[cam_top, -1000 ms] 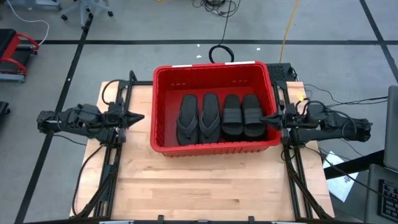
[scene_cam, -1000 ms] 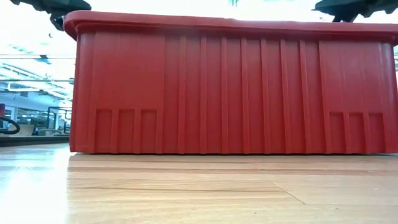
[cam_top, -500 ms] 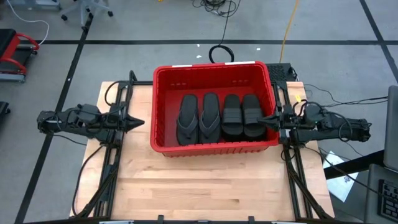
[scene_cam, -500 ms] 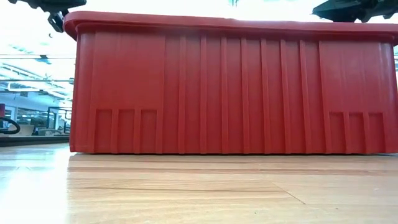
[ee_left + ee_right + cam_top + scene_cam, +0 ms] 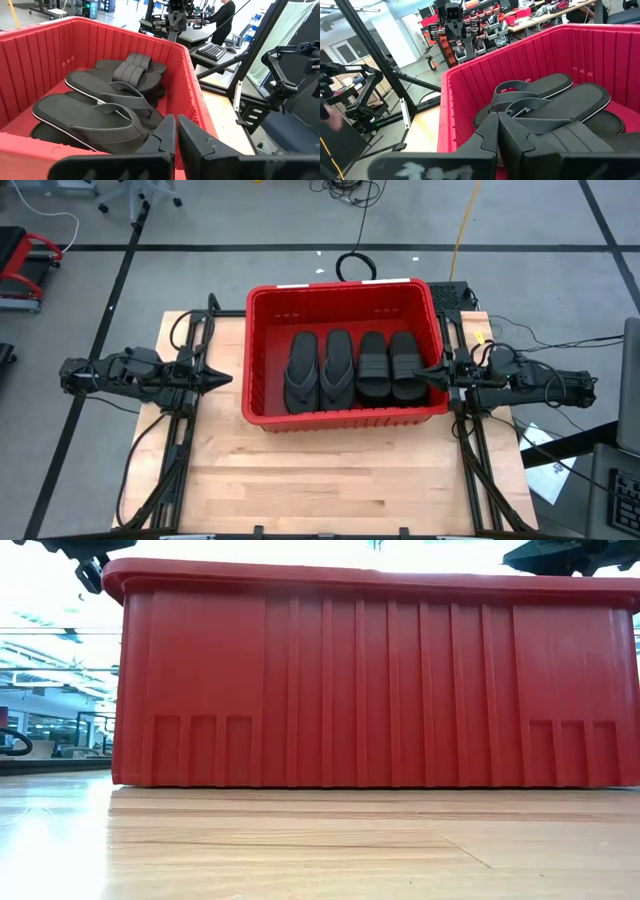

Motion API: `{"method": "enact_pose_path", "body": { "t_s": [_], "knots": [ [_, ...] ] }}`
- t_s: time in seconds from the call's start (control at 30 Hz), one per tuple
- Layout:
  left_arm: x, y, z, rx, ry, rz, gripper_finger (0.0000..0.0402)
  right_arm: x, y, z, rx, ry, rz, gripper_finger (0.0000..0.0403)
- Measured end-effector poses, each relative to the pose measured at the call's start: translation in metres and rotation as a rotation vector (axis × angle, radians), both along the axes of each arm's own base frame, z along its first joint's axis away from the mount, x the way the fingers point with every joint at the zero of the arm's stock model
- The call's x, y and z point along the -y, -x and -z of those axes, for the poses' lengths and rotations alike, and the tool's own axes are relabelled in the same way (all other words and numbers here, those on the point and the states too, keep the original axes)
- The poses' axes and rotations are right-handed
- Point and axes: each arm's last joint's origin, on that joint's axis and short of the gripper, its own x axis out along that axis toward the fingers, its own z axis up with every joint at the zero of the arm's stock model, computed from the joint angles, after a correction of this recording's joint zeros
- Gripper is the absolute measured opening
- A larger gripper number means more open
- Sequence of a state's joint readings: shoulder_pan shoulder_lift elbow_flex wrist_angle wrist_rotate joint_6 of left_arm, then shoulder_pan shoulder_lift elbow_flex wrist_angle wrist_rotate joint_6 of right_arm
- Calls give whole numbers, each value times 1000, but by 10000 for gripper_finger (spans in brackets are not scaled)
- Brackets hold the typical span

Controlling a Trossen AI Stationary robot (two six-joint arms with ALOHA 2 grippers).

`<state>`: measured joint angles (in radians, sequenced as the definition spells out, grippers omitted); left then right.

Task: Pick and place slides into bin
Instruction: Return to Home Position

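The red bin (image 5: 340, 288) stands on the far half of the wooden table. Inside it lie the slides: two thin thong flip-flops (image 5: 318, 370) on the left and two ribbed-strap slides (image 5: 388, 365) on the right, flat on other dark soles below them (image 5: 95, 117). My left gripper (image 5: 222, 376) is shut and hangs level just outside the bin's left wall. My right gripper (image 5: 425, 372) is also shut and is level at the bin's right rim. Both hold nothing. In the wrist views the shut fingertips (image 5: 176, 131) (image 5: 497, 125) point into the bin.
Bare tabletop (image 5: 320, 480) stretches from the bin to the near edge. Black arm frames and cables run along both table sides. In the low view the bin's near wall (image 5: 370, 680) fills the picture. A person (image 5: 222, 17) stands at benches far behind.
My left gripper has rolled a little about its own axis, and its tip has swung slightly toward the near edge. The bin and the slides have stayed where they were.
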<state>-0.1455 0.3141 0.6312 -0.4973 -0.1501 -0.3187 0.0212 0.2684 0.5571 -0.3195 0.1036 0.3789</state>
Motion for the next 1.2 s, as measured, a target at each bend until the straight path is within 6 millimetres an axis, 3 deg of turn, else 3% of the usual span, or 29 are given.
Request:
{"method": "enact_pose_path", "body": {
  "t_s": [0.23, 0.53, 0.9, 1.2],
  "knots": [
    [0, 0, 0, 0, -1, -3, 20, 0, 0, 0, 0, 1, 0, 0],
    [0, 0, 0, 0, -1, -4, 2, 0, 0, 0, 0, 1, 0, 0],
    [0, 0, 0, 0, -1, -6, 28, 0, 0, 0, 0, 1, 0, 0],
    [0, 0, 0, 0, -2, -6, 7, 0, 0, 0, 0, 1, -1, 0]
  ]
}}
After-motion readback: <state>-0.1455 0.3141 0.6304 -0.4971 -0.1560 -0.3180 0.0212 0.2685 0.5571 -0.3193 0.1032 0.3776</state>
